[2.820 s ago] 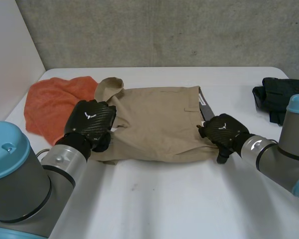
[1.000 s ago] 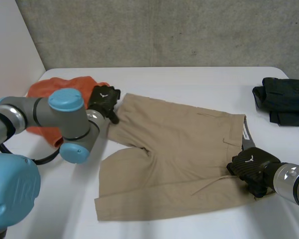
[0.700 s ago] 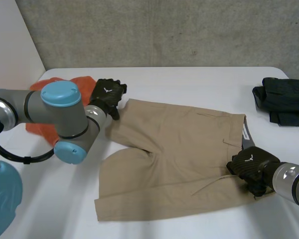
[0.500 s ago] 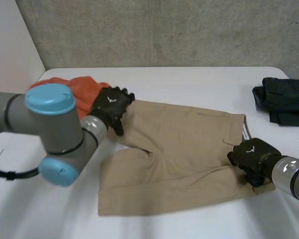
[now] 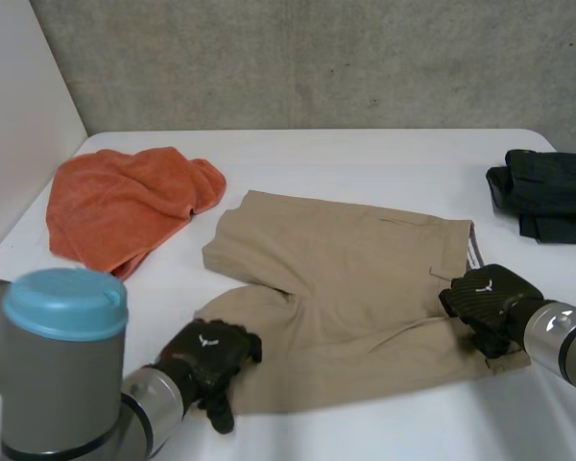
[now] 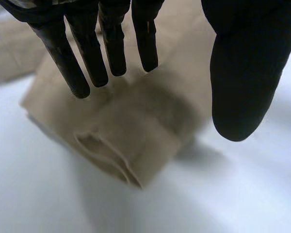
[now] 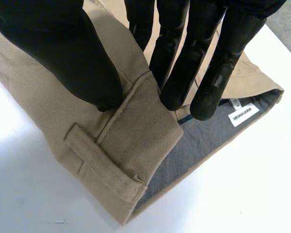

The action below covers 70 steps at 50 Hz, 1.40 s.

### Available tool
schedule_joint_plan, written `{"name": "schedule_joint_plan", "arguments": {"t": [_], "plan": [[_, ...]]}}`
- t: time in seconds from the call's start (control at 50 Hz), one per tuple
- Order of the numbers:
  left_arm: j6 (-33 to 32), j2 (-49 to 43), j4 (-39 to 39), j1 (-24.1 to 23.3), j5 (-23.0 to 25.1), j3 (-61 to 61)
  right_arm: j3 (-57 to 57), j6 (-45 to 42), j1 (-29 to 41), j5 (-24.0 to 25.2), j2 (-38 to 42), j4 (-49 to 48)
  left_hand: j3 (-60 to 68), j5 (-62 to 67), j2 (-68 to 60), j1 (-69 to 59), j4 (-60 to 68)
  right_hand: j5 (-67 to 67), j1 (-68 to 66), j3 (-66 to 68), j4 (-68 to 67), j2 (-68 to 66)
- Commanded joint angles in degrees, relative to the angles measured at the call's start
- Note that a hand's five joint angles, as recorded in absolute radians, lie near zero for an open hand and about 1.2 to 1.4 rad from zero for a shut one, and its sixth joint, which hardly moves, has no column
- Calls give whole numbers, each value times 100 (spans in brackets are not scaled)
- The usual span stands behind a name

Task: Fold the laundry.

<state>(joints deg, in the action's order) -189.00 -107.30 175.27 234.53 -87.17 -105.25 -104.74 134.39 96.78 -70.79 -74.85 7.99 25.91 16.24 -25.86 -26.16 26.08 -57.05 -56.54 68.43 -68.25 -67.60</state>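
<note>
Right, I see the khaki shorts (image 5: 355, 288) lying opened out around the middle of the worktop (image 5: 365, 158), waistband toward the right edge and legs toward the left. An orange towel (image 5: 125, 202) is bunched by the far left corner and a dark folded garment (image 5: 542, 192) sits at the right edge. My left robot hand (image 5: 209, 357) is at the near leg's hem corner, fingers (image 6: 112, 43) straight and spread from the thumb, holding nothing, while my right robot hand (image 5: 485, 303) pinches the turned-up waistband's near end, thumb on the khaki face and fingers on the grey lining.
</note>
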Motion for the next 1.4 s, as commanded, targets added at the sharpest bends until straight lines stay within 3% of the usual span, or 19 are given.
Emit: {"name": "schedule_joint_plan", "arguments": {"t": [0.02, 0.06, 0.12, 0.34, 0.64, 0.74, 0.82, 0.94, 1.04, 1.24, 1.3, 1.4], "plan": [[-67, -520, 226, -56, -449, 83, -38, -1, -1, -5, -21, 1, 1856, 1823, -1861, -1831, 1840, -1295, -2346, 1157, -1175, -1240], [-59, -450, 514, -91, -607, 101, -47, -1, -1, -5, -30, 1, 4235, 4202, -4240, -4210, 4219, -1295, -2346, 1157, -1175, -1240], [-67, -258, 858, -179, -740, 110, -55, -1, -1, -14, -47, 1, 5405, 5373, -5410, -5381, 5389, -1295, -2346, 1157, -1175, -1240], [-85, 1219, 974, -416, -758, 66, -55, -10, -45, -41, -495, 141, 5409, 5376, -5414, -5384, 5392, -1295, -2346, 1157, -1175, -1240], [-410, 1730, 175, -452, -758, -347, -117, -176, -63, 100, -1673, 1266, 5409, 5376, -5414, -5384, 5392, -1295, -2346, 1157, -1175, -1240], [-1094, 1661, -676, -609, -740, -453, -406, -1141, -98, 100, -1770, 2091, 5409, 5376, -5414, -5384, 5392, -1295, -2346, 1157, -1175, -1240], [-1280, 1572, -697, -654, -740, -339, -460, -1916, -449, 117, -1726, 2462, 5409, 5376, -5414, -5384, 5392, -1295, -2346, 1157, -1175, -1240], [-1350, 967, 611, -461, -714, 206, 49, -1373, -458, 249, -998, 1532, 5226, 5193, -5231, -5201, 5210, -1295, -2346, 1157, -1175, -1240], [-1394, -190, 1964, -215, -714, 1117, 821, -416, -327, 92, -110, 636, 5175, 5142, -5180, -5150, 5159, -1295, -2346, 1157, -1175, -1240], [-2228, -2618, 2775, -30, -670, 3544, 2255, 8, 464, -866, 1384, -824, 5108, 5075, -5113, -5083, 5092, -1295, -2346, 1157, -1175, -1240], [-2572, -3313, 3126, 93, -574, 4371, 2747, -1, 596, -1191, 1876, -1255, 5158, 5126, -5163, -5134, 5142, -1295, -2346, 1157, -1175, -1240], [-2686, -4087, 3549, 216, -152, 5347, 3424, 8, 649, -1333, 2615, -1905, 5158, 5126, -5163, -5134, 5142, -1295, -2346, 1157, -1175, -1240]]}}
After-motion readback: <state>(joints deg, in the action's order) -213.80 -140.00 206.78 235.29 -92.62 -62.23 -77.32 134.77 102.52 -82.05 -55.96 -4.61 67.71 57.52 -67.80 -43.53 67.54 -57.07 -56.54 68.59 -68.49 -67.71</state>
